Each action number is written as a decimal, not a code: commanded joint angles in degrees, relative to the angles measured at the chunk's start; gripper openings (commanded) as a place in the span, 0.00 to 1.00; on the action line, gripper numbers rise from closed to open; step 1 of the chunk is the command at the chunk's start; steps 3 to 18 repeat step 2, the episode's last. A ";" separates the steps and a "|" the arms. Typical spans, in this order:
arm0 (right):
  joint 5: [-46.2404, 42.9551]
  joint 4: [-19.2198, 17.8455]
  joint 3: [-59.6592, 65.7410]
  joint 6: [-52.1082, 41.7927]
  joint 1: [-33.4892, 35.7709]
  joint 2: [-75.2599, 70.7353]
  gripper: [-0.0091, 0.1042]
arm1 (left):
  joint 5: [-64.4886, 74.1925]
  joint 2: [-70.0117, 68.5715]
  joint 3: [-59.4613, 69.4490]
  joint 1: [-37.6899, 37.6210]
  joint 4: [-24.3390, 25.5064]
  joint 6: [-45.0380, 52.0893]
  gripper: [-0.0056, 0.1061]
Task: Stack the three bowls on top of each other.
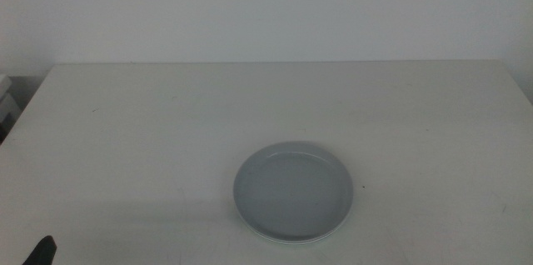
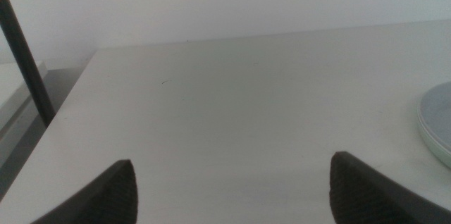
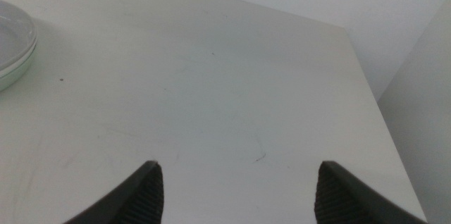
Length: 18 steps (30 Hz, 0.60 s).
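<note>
The bowls stand as one stack near the front middle of the table. The light grey bowl [image 1: 291, 188] is on top, and paler rims [image 1: 287, 238] show just beneath its front edge. In the right wrist view the stack [image 3: 10, 41] shows at the picture's edge with a pale mint green rim [image 3: 15, 75] lowest. Its edge [image 2: 438, 120] also appears in the left wrist view. My left gripper [image 2: 232, 175] is open over bare table left of the stack; only its tip [image 1: 39, 252] shows in the middle view. My right gripper [image 3: 236, 175] is open over bare table right of the stack.
The white table [image 1: 125, 132] meets a plain white wall at the back. A dark pole [image 2: 25, 55] stands past the table's left edge. The table's right edge [image 3: 366, 90] drops off near the right gripper.
</note>
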 commanded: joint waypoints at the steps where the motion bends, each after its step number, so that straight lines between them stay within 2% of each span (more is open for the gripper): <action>1: -3.83 -0.46 -0.34 -0.54 0.08 -1.54 0.56 | -3.97 -0.79 -0.25 0.05 -0.89 -0.31 0.99; 18: -3.83 -0.46 -0.34 -0.54 0.08 -1.54 0.56 | -3.97 -0.85 -0.25 0.05 -0.89 -0.31 0.99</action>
